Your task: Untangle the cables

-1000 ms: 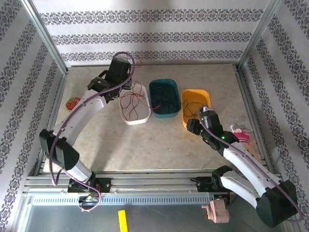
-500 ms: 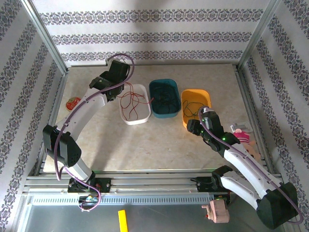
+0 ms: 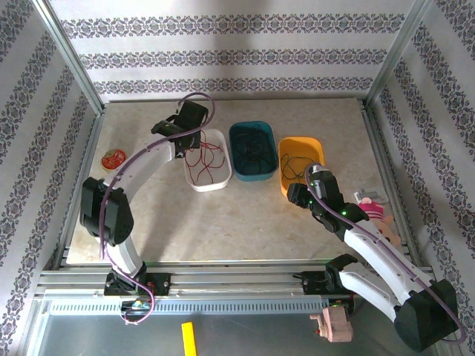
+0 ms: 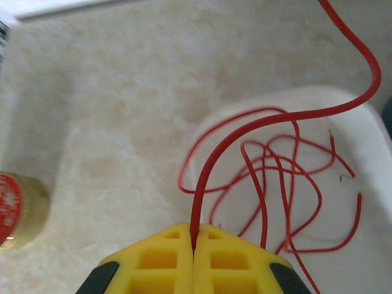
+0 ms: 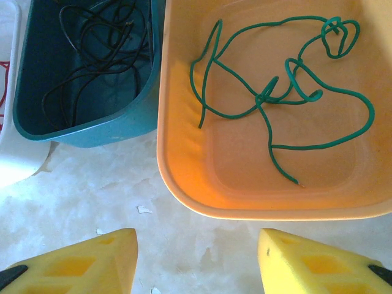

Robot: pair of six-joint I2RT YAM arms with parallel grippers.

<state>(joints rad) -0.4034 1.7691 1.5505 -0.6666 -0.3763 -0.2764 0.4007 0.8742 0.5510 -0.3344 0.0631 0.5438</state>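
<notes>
Toward the lower right of the overhead view, the right gripper [image 5: 195, 262] hovers over bare table just short of the trays, its yellow fingers [image 5: 72, 260] spread wide and holding nothing. Three trays sit side by side in the middle of the frame. The orange tray [image 5: 184, 197] on the right holds a loosely looped green cable [image 5: 263, 95]. The teal tray [image 5: 92, 131] in the centre holds the black cable [image 5: 116, 43], coiled. The white tray [image 3: 202, 185] on the left holds the red cable [image 4: 197, 202] in overlapping loops, one strand rising out of it into the left gripper [image 4: 194, 245], whose pads are pressed together on it at the tray's upper left edge.

The table [image 3: 223, 222] is pale marbled beige. A small red-lidded jar [image 3: 113, 158] stands well apart at the left edge, with open surface between. Patterned wallpaper [image 3: 237, 55] and metal frame posts [image 3: 70, 55] close in the back and sides.
</notes>
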